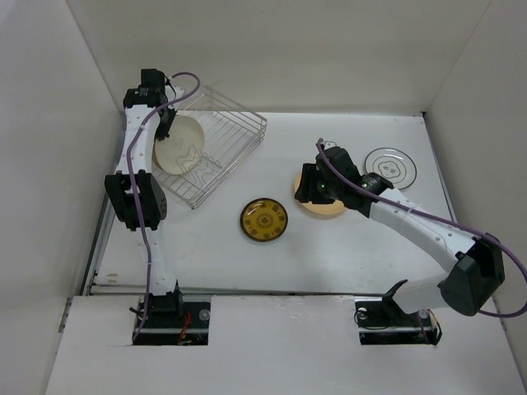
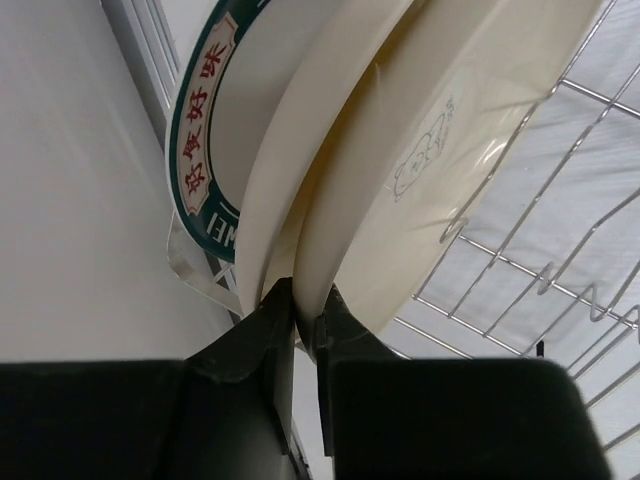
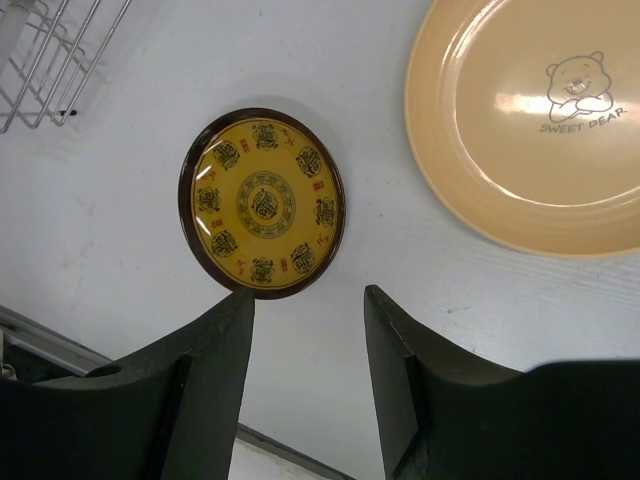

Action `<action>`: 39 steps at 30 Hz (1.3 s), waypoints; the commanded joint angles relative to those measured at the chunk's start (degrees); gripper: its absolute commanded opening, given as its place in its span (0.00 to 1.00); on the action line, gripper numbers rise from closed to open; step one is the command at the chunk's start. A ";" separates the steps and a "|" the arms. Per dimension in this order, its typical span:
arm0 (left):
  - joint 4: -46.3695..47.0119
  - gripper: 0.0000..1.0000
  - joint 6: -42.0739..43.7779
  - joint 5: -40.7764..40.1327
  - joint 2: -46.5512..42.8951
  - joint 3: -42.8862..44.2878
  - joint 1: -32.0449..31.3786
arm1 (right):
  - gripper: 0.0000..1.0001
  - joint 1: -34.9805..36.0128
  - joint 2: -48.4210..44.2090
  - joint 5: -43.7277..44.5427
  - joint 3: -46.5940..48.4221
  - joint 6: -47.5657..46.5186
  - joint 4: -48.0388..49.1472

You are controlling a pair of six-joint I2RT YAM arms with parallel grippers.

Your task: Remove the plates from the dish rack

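The dish rack (image 1: 221, 141) is sitting at the far left of the table (image 1: 272, 271). It is turned askew, with its long axis running from the far right down to the near left. The cream plate (image 1: 181, 146) is leaning inside the rack at its left end. It is tipped well back rather than standing upright, and its printed face is pointing up and toward the right.

The left gripper (image 2: 305, 305) is reaching in from the far-left side. Its jaws are pinching tight on the rim of the cream plate, whose edge is running into the narrow slit between the two fingers (image 2: 255, 335). In the left wrist view a green-rimmed plate (image 2: 205, 140) with red characters is standing just behind the cream one, on the wall side.

The other plates are lying flat and face up on the table:
- The dark plate (image 1: 263, 220), which has a gold centre, is resting near the middle.
- The yellow-orange plate (image 1: 323, 206), which has a bear print, is lying just to its right.
- A white plate (image 1: 389, 167) with a grey ring is lying at the far right.

The right gripper (image 3: 308, 295) is hanging over the table between the dark plate and the yellow-orange plate. Its jaws are standing apart with nothing between them, and its fingertips are pointing left toward the dark plate.
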 commanded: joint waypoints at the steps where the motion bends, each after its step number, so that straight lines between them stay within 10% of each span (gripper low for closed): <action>1: -1.21 0.00 -3.99 2.31 -0.61 2.07 -0.22 | 0.54 0.13 -0.76 1.11 1.13 0.41 -0.35; 26: 0.20 0.00 -4.09 8.37 -17.49 2.68 -3.29 | 0.55 0.13 -3.92 6.21 11.85 1.10 -2.29; 33: -5.76 0.00 -6.89 24.59 -19.60 2.69 -5.57 | 0.89 0.13 -5.59 6.13 13.09 1.64 2.52; 39: -11.84 0.00 -6.90 36.13 -19.08 -1.43 -11.20 | 0.93 -0.40 -6.21 -1.77 11.50 1.64 11.15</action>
